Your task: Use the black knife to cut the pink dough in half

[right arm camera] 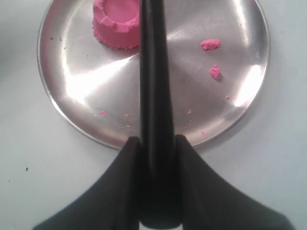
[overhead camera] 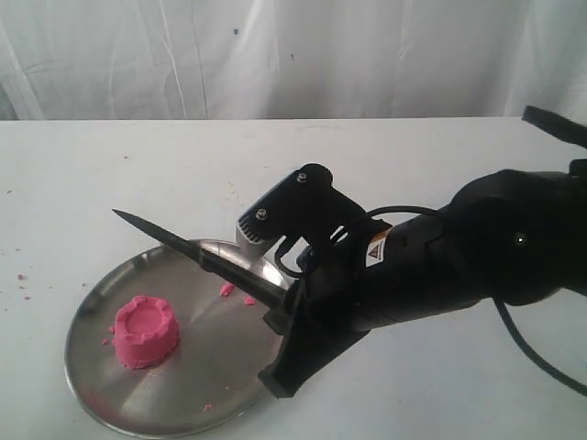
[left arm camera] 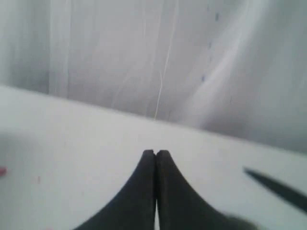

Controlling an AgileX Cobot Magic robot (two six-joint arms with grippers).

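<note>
White curtain (overhead camera: 275, 55) at the back, white tabletop (overhead camera: 110, 174) out front, and we sweep in from the left. First up is the left hand (left arm camera: 156, 153). Its two black fingers are pressed flat together with nothing between them, and the tabletop is below. A few pink specks (overhead camera: 21, 277) dot the tabletop near the left edge. Next comes the round steel plate (overhead camera: 220, 367), and on its left part sits the pink dough (overhead camera: 145, 331). It's upright, scalloped rim on top, all in one piece, not a cut on it. Above the plate, look, the black knife (overhead camera: 197, 254) is up in the air on a slant. Its tip points up and away to the left, clear of the dough. Two pink crumbs (overhead camera: 227, 290) lie on the plate just beside the knife's handle end. Over on the right, the right hand (right arm camera: 156, 143) pinches the knife's handle between its two fingers at the plate's right rim. Its bulky black arm (overhead camera: 495, 247) stretches off to the right.
</note>
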